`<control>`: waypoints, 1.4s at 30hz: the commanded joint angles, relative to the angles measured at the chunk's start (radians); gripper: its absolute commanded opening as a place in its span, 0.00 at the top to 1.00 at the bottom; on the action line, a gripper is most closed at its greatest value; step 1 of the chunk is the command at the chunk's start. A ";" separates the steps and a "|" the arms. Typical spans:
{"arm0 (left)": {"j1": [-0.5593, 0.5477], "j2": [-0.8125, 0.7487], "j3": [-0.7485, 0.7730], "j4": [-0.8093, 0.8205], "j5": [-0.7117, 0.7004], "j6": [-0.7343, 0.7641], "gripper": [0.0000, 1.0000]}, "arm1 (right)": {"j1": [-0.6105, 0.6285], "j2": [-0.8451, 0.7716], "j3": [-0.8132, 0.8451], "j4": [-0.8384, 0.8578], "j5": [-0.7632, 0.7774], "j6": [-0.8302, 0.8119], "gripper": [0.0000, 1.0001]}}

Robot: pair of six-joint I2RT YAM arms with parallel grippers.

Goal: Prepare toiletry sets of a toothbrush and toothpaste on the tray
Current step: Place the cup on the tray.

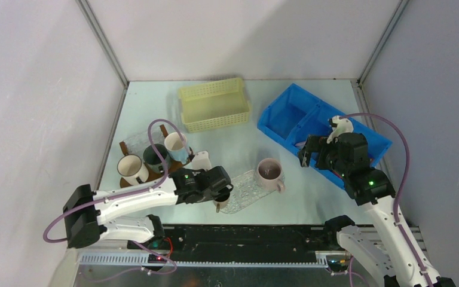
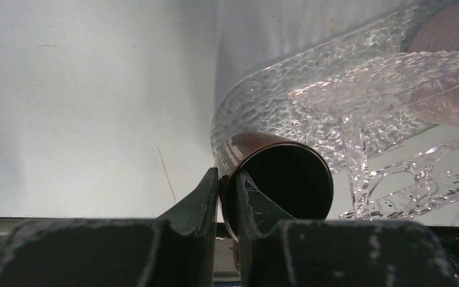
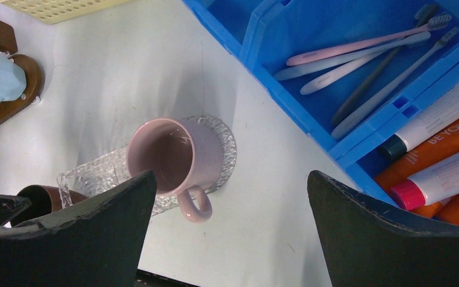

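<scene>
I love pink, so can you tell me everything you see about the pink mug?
The pink mug is glossy, like ceramic, with one loop handle pointing toward the near side. It stands upright, mouth up, and looks empty. It sits on the round end of the clear bumpy tray. Nothing else touches it.

The only words I can read are "BE YOU", in white along the orange tube (image 3: 436, 149) in my blue bin (image 3: 275, 89); the white tube's (image 3: 448, 95) print is too blurred.
</scene>
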State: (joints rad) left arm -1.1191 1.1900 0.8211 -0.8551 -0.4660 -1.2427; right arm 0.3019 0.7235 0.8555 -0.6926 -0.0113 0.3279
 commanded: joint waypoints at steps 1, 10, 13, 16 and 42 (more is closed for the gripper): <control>-0.011 -0.005 0.001 0.034 -0.009 -0.024 0.80 | 0.003 -0.003 0.001 0.044 0.011 -0.012 0.01; -0.022 -0.060 0.033 -0.023 -0.030 0.013 0.62 | 0.005 0.002 0.001 0.046 0.011 -0.017 0.01; -0.022 -0.082 0.060 -0.044 -0.039 0.076 0.58 | 0.004 0.001 0.001 0.047 0.011 -0.020 0.01; -0.015 -0.095 0.095 -0.064 -0.045 0.230 0.49 | 0.004 -0.004 0.001 0.046 0.011 -0.024 0.01; 0.105 0.187 0.266 -0.066 0.279 1.219 0.51 | -0.028 -0.030 0.064 0.013 0.092 -0.034 0.01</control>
State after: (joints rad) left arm -1.0241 1.3342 1.0409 -0.9161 -0.2054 -0.1375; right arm 0.2806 0.6991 0.8715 -0.6964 0.0536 0.3031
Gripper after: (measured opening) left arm 0.513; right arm 0.993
